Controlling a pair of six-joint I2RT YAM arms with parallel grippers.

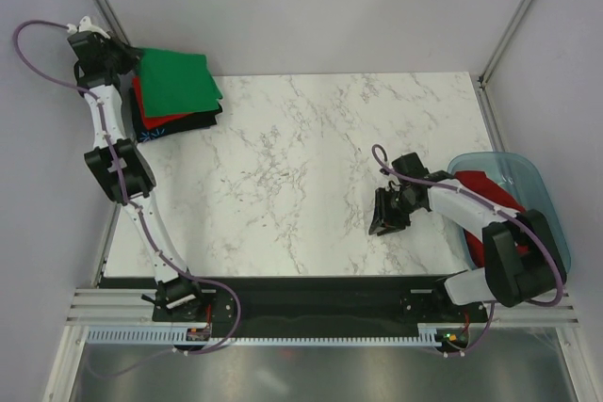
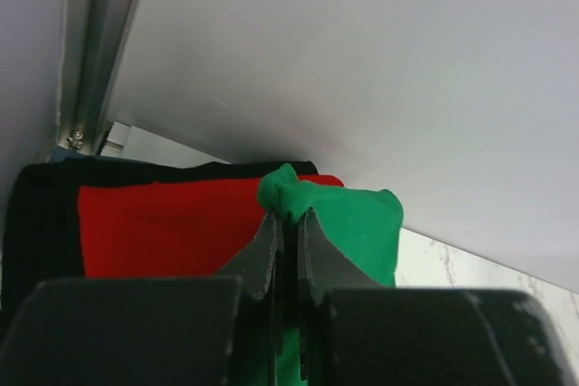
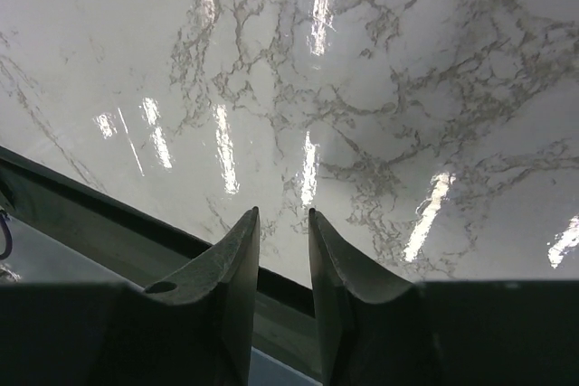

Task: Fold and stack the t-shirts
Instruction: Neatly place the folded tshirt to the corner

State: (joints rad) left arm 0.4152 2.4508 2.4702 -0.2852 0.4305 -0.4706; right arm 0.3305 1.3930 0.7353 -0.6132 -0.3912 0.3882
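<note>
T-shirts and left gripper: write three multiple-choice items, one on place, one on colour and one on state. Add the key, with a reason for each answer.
1. The stack of t-shirts lies:
A. at the table's far left corner
B. at its middle
C. at its near right corner

2. The stack's top shirt is:
A. red
B. green
C. black

3. The left gripper is:
A. open over bare marble
B. shut on a red sleeve
C. shut on the green t-shirt

Key:
1 A: the top view shows the stack against the far left edge.
2 B: green cloth lies uppermost there.
3 C: the left wrist view shows green cloth pinched between its fingers.
</note>
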